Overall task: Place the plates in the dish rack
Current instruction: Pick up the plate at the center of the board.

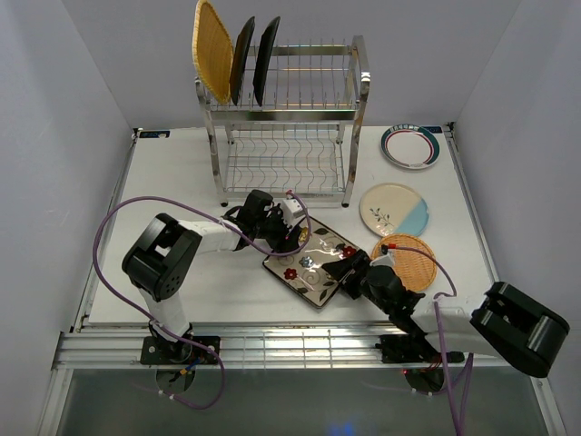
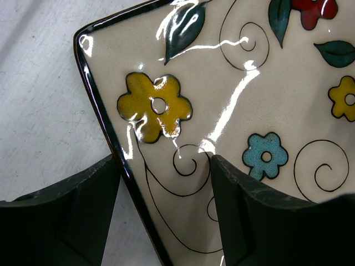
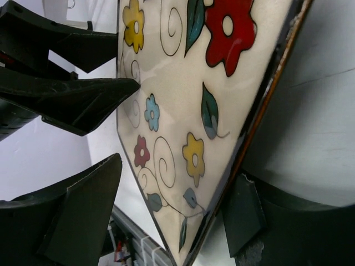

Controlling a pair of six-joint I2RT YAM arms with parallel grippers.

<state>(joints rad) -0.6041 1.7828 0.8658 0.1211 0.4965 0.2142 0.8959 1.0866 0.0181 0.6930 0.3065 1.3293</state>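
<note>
White tabletop (image 1: 172, 182), matte, is boxed in by pale walls. Nearest, betw. the two arms, the cream floral plate (image 1: 313, 265) is seen: square, glossy glaze, dark rim, painted w/ red, yellow and blue flowers, green leaves and thin curls. It is turned cornerwise, w/ one corner toward the arm bases and the opposite corner toward the dish rack (image 1: 286, 150); sides are equal, so no long axis.

The left gripper (image 2: 163, 166) is spread wide astride the plate's far-left rim, one finger over the table, the other over the glaze. The right gripper (image 3: 177, 172) is likewise spread, w/ the near-right edge betw. its fingers; contact cannot be told.

To the right, a flat woven plate (image 1: 408, 262), a cream-blue plate (image 1: 395, 209) and a teal-rimmed plate (image 1: 410, 145), all round, are laid flat.

At the back the rack is stood, two tiers of shiny wire. At the left end of its top tier a racked woven plate (image 1: 212, 50) and two black plates (image 1: 242, 59) are set on edge.
</note>
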